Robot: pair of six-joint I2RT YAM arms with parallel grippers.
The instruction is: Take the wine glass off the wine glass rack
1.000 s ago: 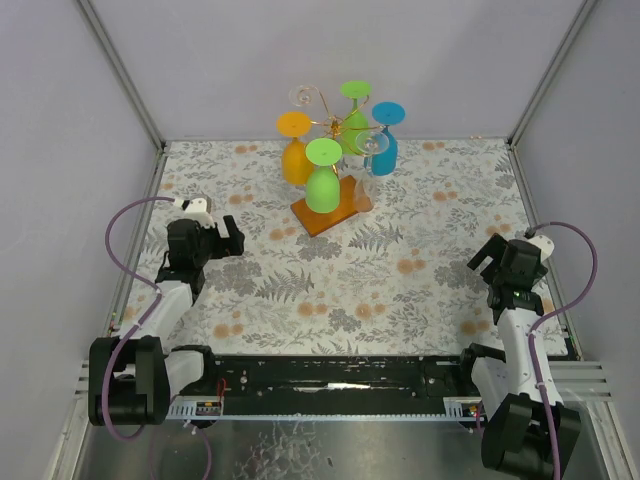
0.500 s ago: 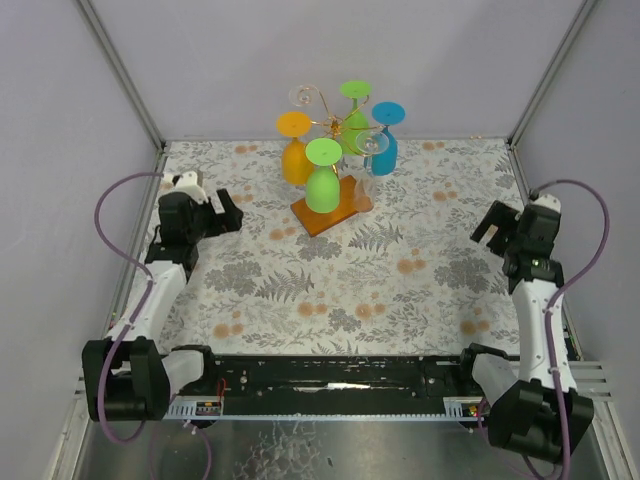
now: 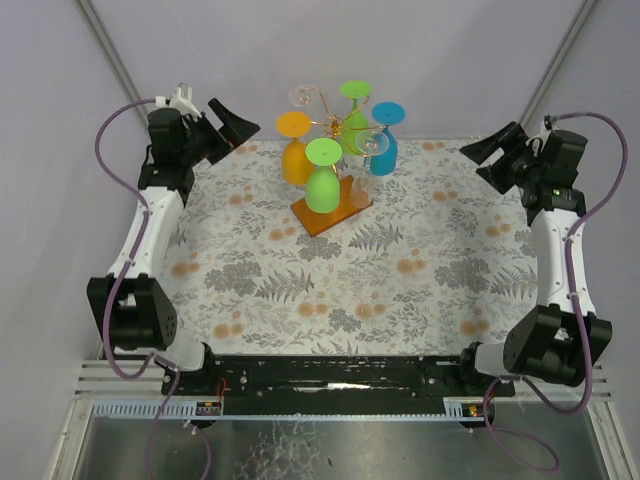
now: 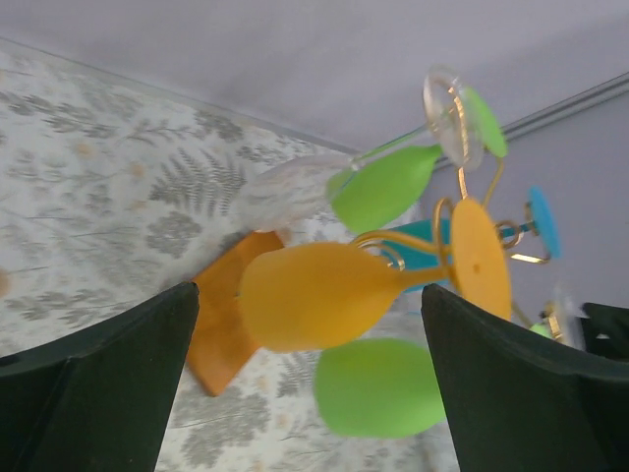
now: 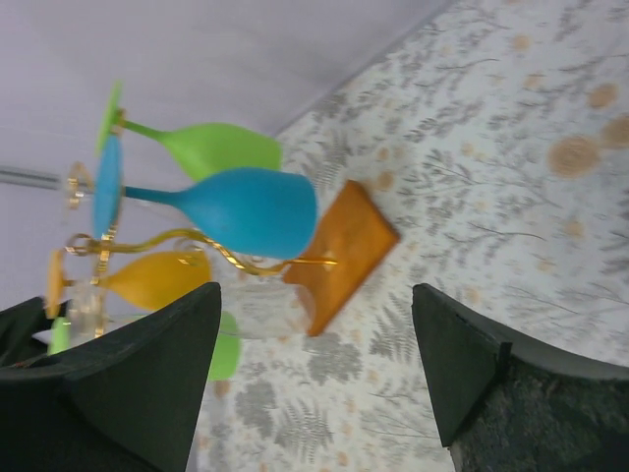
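Wine glass rack [image 3: 315,220] carries hanging coloured glasses [image 3: 322,186]; left pincer [image 3: 238,136] and right pincer [image 3: 478,163] gape empty.

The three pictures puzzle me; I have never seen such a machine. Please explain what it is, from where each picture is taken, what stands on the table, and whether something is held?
It is a robot with two arms fixed at the near edge of the table. The wide picture looks down from above and behind them: the left gripper and the right gripper are raised on either side of the rack. The other two pictures come from cameras on the wrists; the dark shapes at their lower corners are each gripper's own fingers. The rack, gold wire on an orange base, stands on the table; glasses hang upside down from it: orange, green, blue and clear. Both grippers are open and hold nothing.
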